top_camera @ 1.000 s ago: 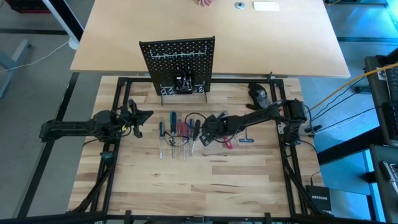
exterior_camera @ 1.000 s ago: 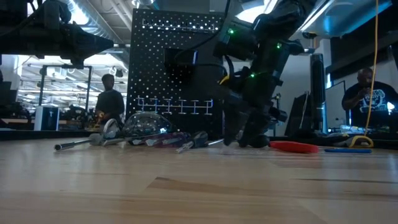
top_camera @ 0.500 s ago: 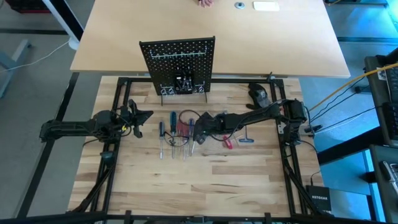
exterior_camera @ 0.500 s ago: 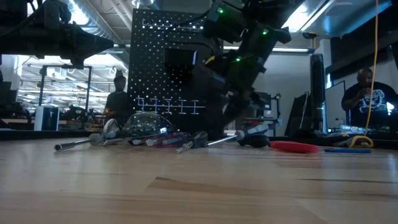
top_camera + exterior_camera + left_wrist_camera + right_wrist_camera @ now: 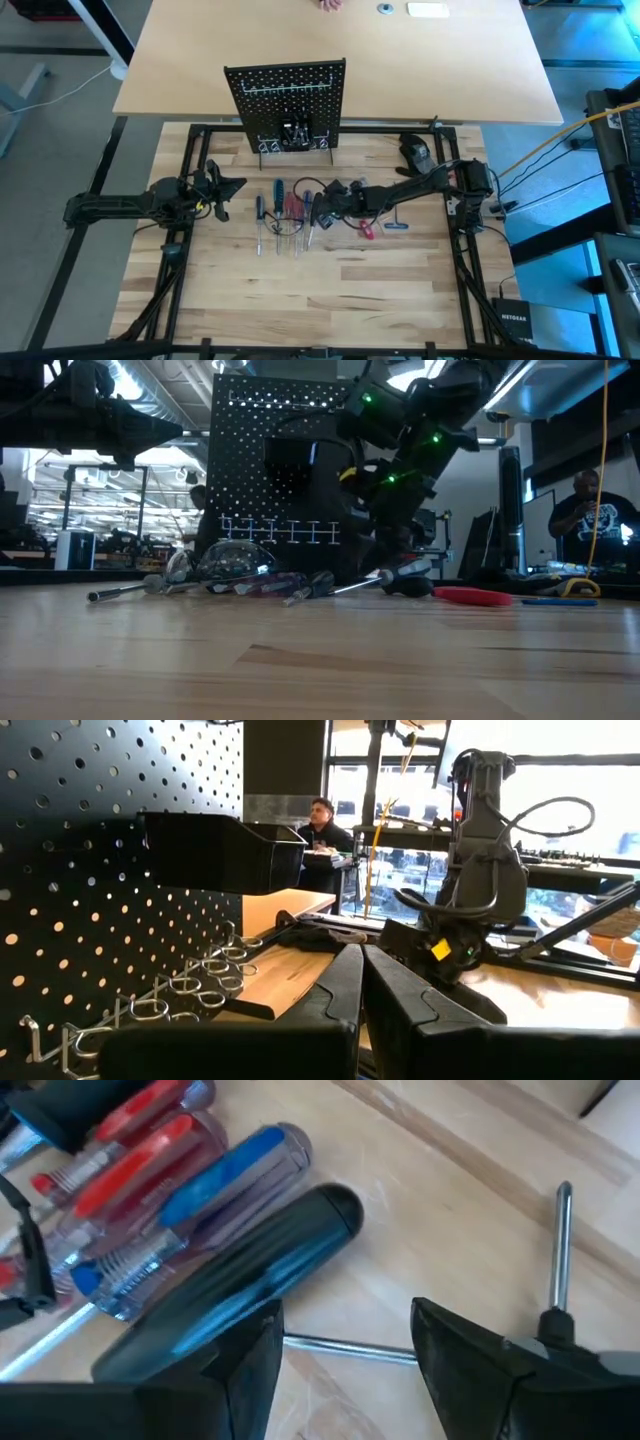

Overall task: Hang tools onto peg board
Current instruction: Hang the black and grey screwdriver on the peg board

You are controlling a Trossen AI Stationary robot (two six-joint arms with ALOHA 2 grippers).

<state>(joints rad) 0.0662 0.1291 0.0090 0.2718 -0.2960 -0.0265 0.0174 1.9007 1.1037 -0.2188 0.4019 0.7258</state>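
Count, high view:
- Peg board (image 5: 286, 100): one, upright at the far edge of the bench (image 5: 330, 290).
- Arms: two, left arm (image 5: 130, 205) and right arm (image 5: 420, 185).
- Dark rounded lump (image 5: 416, 150): one.
- Screwdrivers (image 5: 285, 212): one overlapping cluster, total cannot be told.
- Apart from the cluster: one red-handled piece (image 5: 366, 230), one blue-handled piece (image 5: 397, 226).

Right wrist view, handles resolved:
- red-handled screwdrivers (image 5: 140, 1165): two
- blue-handled screwdriver (image 5: 225, 1165): one
- black-handled screwdrivers (image 5: 250, 1280): two

Low view, room beyond: two people, a seated person (image 5: 585, 510) and a second figure (image 5: 200, 500) partly hidden by the board.
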